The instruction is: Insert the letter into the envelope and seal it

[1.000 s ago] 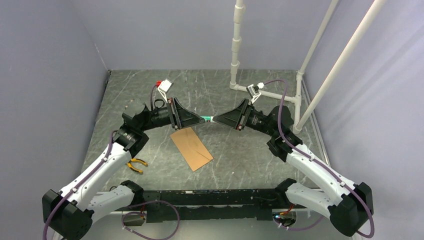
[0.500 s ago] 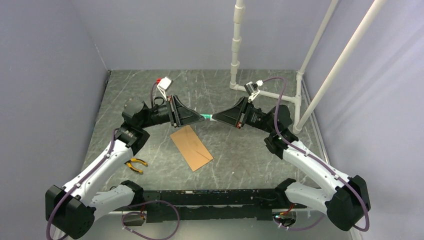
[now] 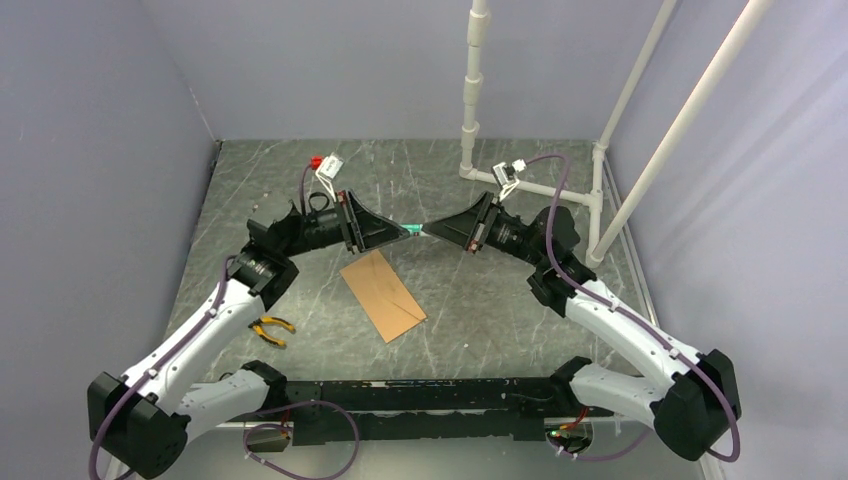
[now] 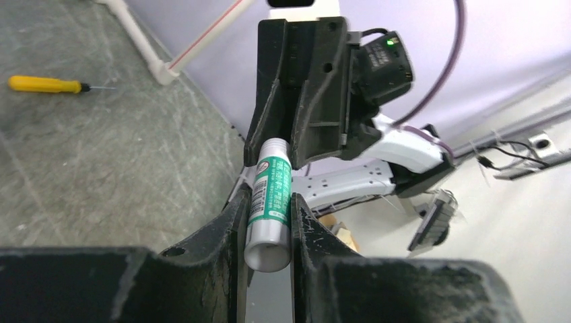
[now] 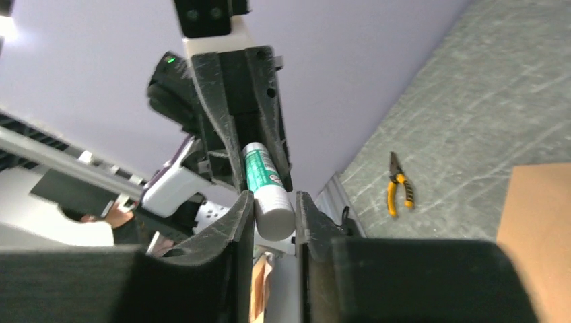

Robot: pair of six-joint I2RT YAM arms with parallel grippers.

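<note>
- Table (image 3: 500, 320): the only paper I see on it is one flat brown rectangle, which I take to be the envelope (image 3: 383, 296). It lies below and slightly left of where my two grippers meet, and neither gripper touches it.
- Letter: I see no separate paler sheet in any view. It may already be inside the envelope or under it; I cannot tell which. My judgement is that insertion is probably done, but this is unconfirmed.
- Flap: from above the envelope reads as a plain rectangle with no triangle sticking out. I cannot tell whether the flap is folded down or glued, so I count sealing as not yet done.
- Right wrist view: only one tan corner shows at the frame edge, too cropped to help.
- Left gripper (image 4: 269, 205): fingers pinch one end of the glue stick (image 4: 271, 192), held in the air above the table.
- Right gripper (image 5: 275, 202): fingers are pressed on the opposite end of the same stick, so it bridges my two hands.
- Cap: the white end and where it meets the green label show in front of the right fingers, so I can tell it is on. What is left: uncap, glue the flap, press it shut.
- Pliers (image 3: 271, 328) and screwdriver (image 4: 47, 84) lie well apart from the envelope, untouched.
</note>
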